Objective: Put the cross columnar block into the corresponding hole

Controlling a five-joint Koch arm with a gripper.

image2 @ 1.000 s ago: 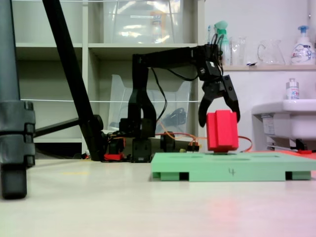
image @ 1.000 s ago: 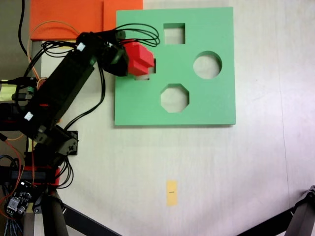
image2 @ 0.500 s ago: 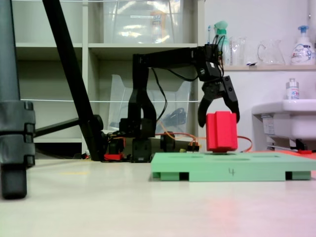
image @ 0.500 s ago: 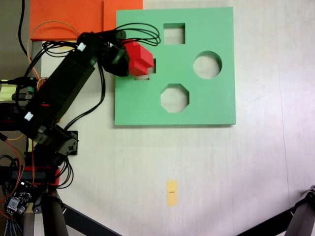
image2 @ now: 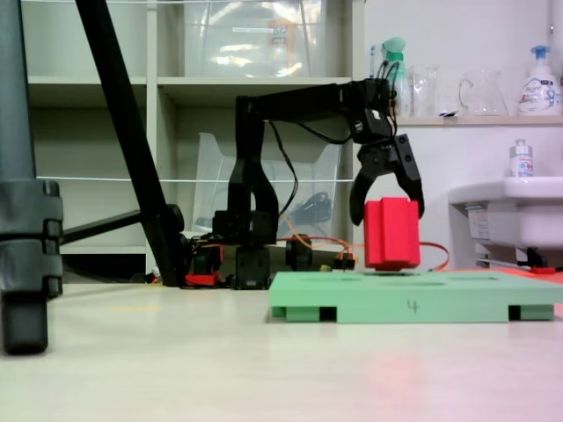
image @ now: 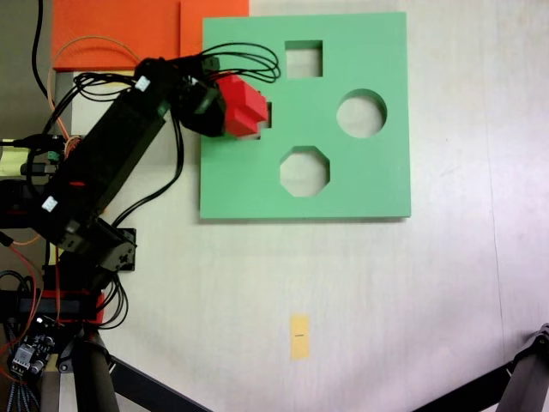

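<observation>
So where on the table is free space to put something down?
Free: the wide table area below the green board, around the small yellow tag, and the strip right of the board. Crowded: the left side, with the arm, its cables and the red block.

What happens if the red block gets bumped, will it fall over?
Probably not: the hand holds the red block upright at the green board, not sunk into a hole. It looks like soft foam, so likely light and unbreakable. The hand gripping its top should steady it.
</observation>
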